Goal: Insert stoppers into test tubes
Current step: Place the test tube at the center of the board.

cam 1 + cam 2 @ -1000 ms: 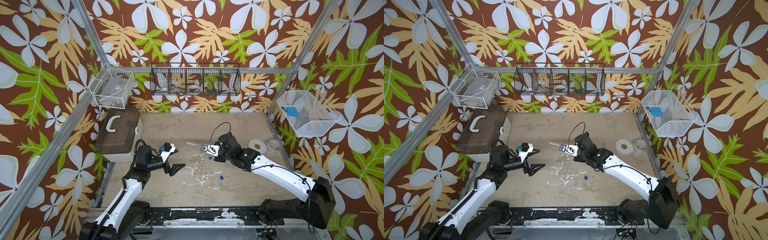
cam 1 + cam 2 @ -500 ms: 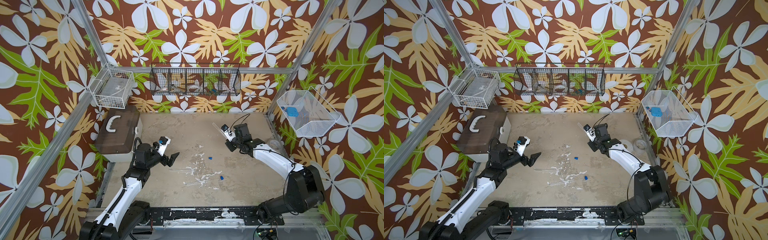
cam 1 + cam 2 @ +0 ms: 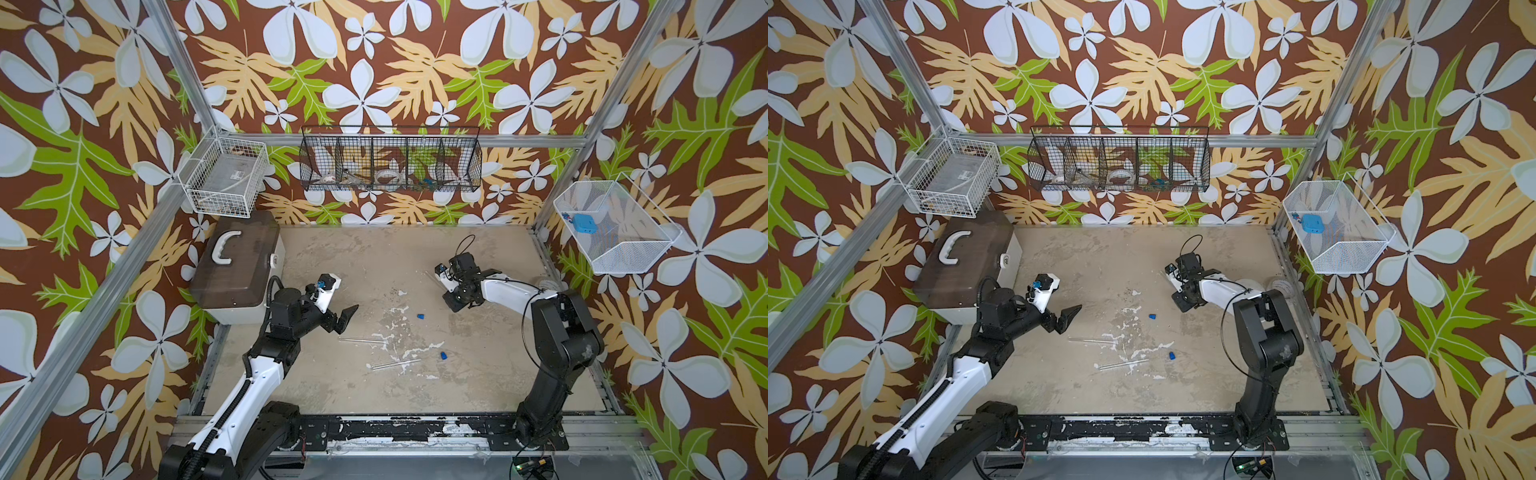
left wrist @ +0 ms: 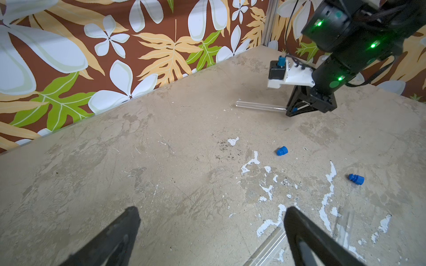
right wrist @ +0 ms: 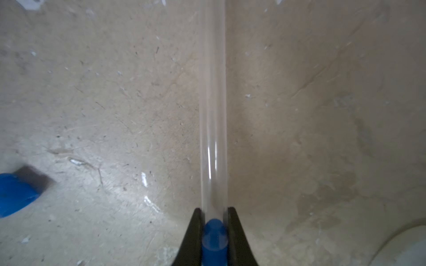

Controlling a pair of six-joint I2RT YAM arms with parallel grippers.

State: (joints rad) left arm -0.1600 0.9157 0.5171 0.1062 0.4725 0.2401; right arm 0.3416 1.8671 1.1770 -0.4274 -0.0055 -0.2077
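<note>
Observation: my right fingers [image 5: 194,232] are narrow, clamped on the near end of a clear slender test tube [image 5: 213,103]. A small bright-blue tapered stopper [image 5: 214,235] sits between them, its rounded nose showing inside the tube's mouth. In both top views these fingers are at 2 o'clock from the centre of the mottled beige table [image 3: 332,395], low over it. I cannot tell whether the tube touches the surface.

My left fingers [image 4: 304,237] stand wide apart at 9 o'clock from centre, above the table.

Two more blue plugs lie loose. Stopper B [image 3: 420,316] is just beside centre at 3 o'clock, and stopper C [image 3: 444,355] is at 4 o'clock.

Two more clear tubes lie flat. Tube B [image 3: 361,340] is at 7 o'clock, near my left fingers. Tube C [image 3: 395,364] is at 6 o'clock, near stopper C but apart from it.
</note>
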